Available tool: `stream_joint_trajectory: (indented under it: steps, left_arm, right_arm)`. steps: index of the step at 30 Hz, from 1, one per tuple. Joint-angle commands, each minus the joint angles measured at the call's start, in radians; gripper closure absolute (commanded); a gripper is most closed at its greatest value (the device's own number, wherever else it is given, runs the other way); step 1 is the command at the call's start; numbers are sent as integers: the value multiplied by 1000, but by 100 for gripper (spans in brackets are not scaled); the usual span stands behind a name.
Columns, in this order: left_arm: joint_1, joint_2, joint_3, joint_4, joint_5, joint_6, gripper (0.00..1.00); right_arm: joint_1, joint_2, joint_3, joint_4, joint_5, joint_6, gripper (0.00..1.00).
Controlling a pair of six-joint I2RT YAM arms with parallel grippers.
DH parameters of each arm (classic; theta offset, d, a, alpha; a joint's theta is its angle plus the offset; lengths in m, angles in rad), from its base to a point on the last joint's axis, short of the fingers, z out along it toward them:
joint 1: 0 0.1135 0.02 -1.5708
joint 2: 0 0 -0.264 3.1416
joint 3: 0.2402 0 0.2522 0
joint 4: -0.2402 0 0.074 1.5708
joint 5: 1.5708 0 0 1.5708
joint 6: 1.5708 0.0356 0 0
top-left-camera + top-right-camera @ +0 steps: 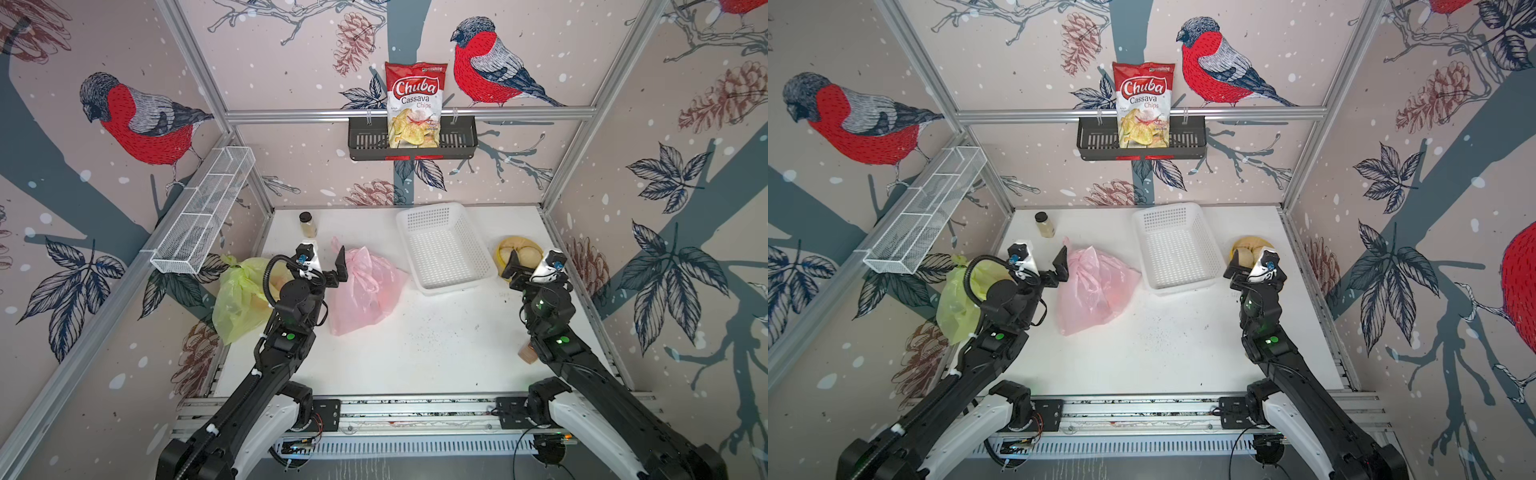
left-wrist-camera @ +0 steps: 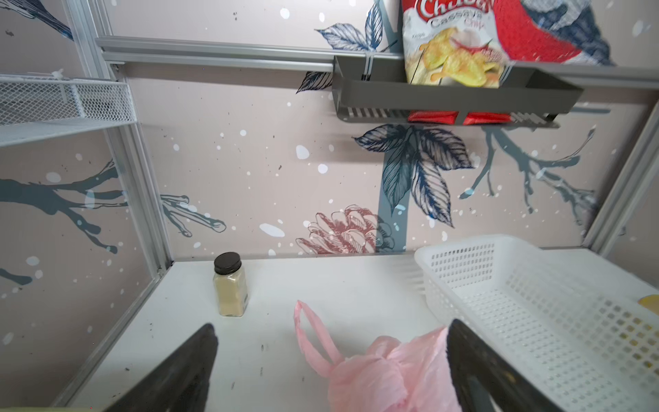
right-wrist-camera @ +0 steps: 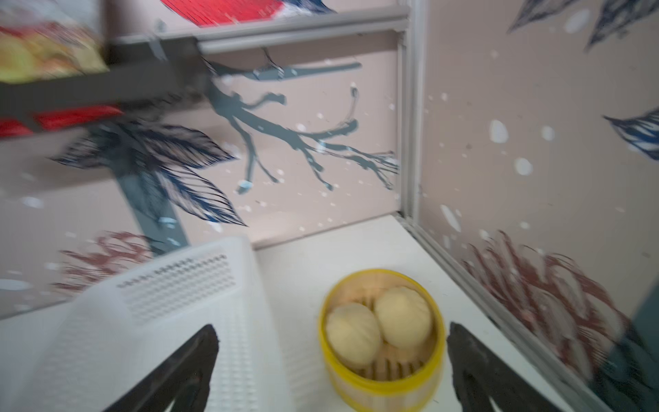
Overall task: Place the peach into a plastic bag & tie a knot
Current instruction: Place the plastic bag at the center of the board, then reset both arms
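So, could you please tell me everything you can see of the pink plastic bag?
The pink plastic bag is thin, translucent and crinkled, lying slumped on the white table, beside the white basket. Its neck is bunched into a knot with a handle loop sticking out. The open left claw is held in the air, to the left of the neck.

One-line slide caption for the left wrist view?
Open left gripper by the knotted pink bag; jar and basket behind.

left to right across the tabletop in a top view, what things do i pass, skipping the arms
yellow-green bag → spice jar → pink bag → white basket → steamer of buns
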Motion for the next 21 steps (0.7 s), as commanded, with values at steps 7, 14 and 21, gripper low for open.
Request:
stream_joint_trajectory:
  steps: [7,14,21]
  left_arm:
    - [74,293,-243,453,-122,27,3]
    - [164,470,-238,648,-92,52,4]
    - [257,661,-245,848,34,1,4]
  right_arm:
    - [-123,205,-224,505,-60,-21,0]
    - [-186,430,-244,737,-151,-26,0]
    - [-240,671,-201,890,-234,-9,0]
